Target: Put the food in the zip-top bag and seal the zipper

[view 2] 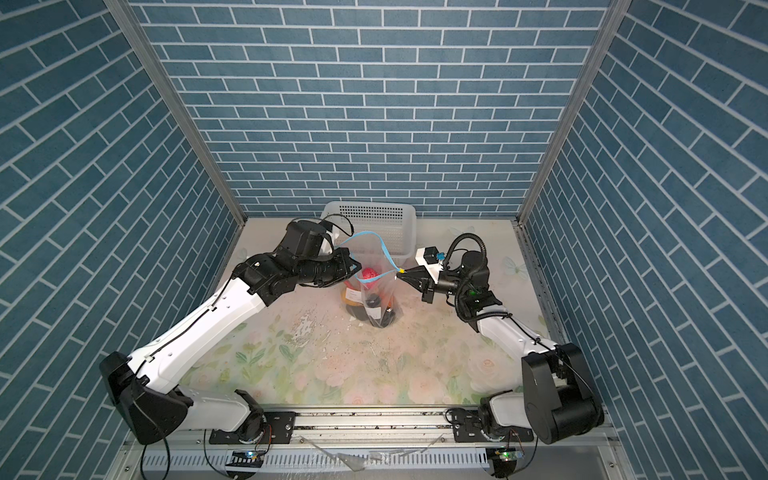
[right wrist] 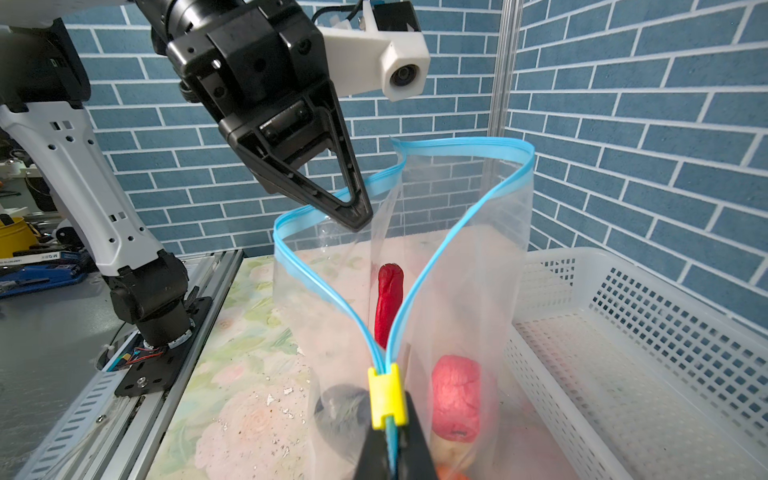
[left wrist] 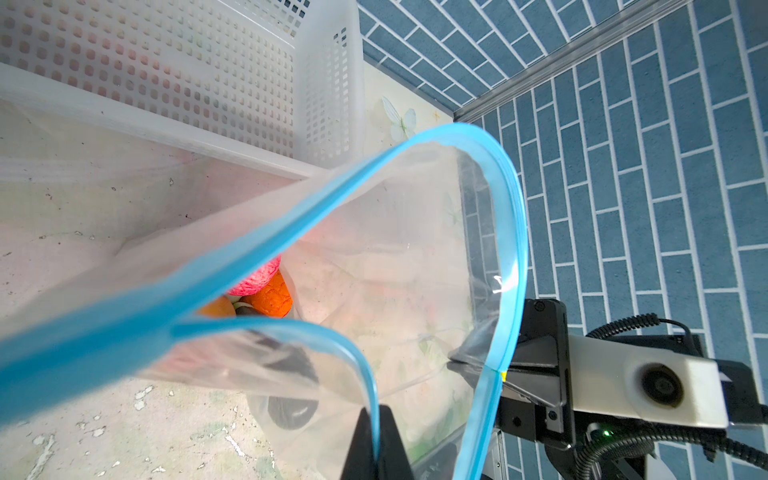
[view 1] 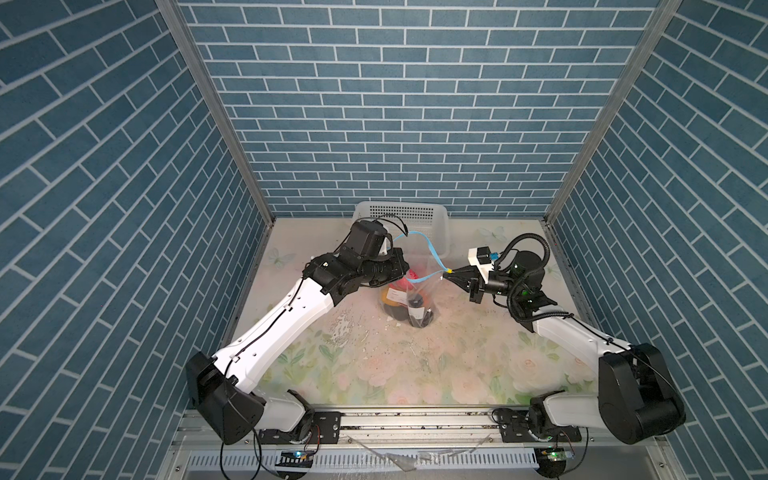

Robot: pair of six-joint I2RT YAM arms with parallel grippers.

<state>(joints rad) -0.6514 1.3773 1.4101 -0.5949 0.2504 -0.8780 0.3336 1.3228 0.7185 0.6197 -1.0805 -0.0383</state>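
Observation:
The clear zip-top bag (view 1: 419, 305) stands upright mid-table, its mouth gaping in a loop. Inside lies the food: a pink piece (right wrist: 455, 395), a red chilli (right wrist: 388, 303), a black lump (right wrist: 340, 411) and an orange piece (left wrist: 270, 301). My left gripper (left wrist: 376, 419) is shut on one lip of the light-blue zipper (left wrist: 257, 245), at the bag's left side (view 2: 357, 268). At the right end, my right gripper (right wrist: 390, 440) is shut on the zipper just behind the yellow tab (right wrist: 386, 395), also seen in a top view (view 1: 451, 274).
A white perforated basket (view 1: 419, 212) stands right behind the bag against the back wall, and it looks empty (right wrist: 623, 332). The floral tabletop (view 1: 415, 365) stretches in front of the bag. Blue brick walls close in the back and both sides.

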